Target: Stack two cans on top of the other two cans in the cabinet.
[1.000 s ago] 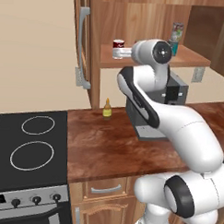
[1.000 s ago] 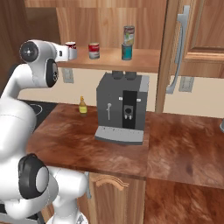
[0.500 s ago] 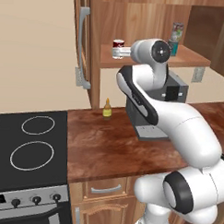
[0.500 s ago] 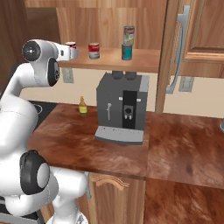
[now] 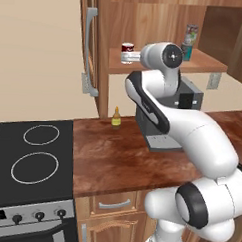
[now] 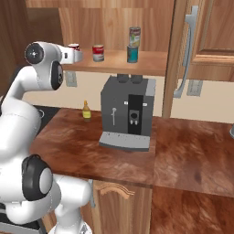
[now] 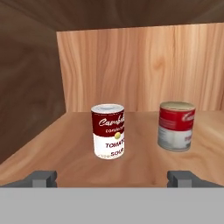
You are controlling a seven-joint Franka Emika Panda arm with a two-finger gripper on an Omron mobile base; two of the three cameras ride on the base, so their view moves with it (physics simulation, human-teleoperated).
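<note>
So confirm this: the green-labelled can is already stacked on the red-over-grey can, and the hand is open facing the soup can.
Wrong base: the green-labelled can sits on the teal can, per the right base view. The red-over-grey can is bare. The hand is open, facing the soup can.

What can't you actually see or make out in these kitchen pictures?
- Dark red can: its lower part is hidden by the white arm in the left base view.
- Green-labelled can on the teal can: label too small to read.
- Small yellow bottle: too small to identify.
- Gripper: fingertips cut off at the bottom of the hand view.
</note>
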